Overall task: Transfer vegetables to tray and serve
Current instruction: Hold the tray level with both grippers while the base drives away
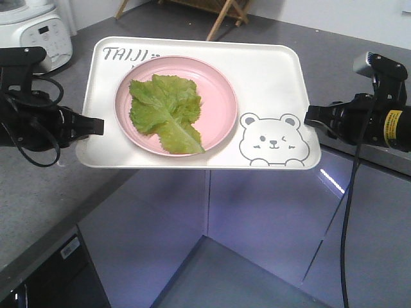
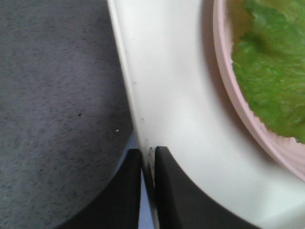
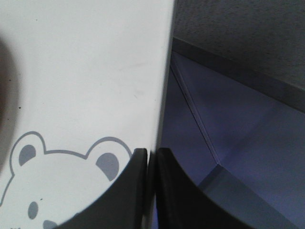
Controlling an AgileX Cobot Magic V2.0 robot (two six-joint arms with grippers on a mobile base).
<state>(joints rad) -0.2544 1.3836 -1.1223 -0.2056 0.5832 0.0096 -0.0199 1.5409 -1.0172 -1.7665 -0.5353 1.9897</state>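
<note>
Tray edges clamped, front overhanging counter

A kitchen; grey speckled countertop, glossy cabinet fronts beneath, white electric appliance on top.

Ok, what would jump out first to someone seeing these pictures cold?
The cream bear-printed tray hangs mid-frame, its side rims pinched by the left claw and right claw. On it, a bright green lettuce leaf lies on a round pink plate.
</note>
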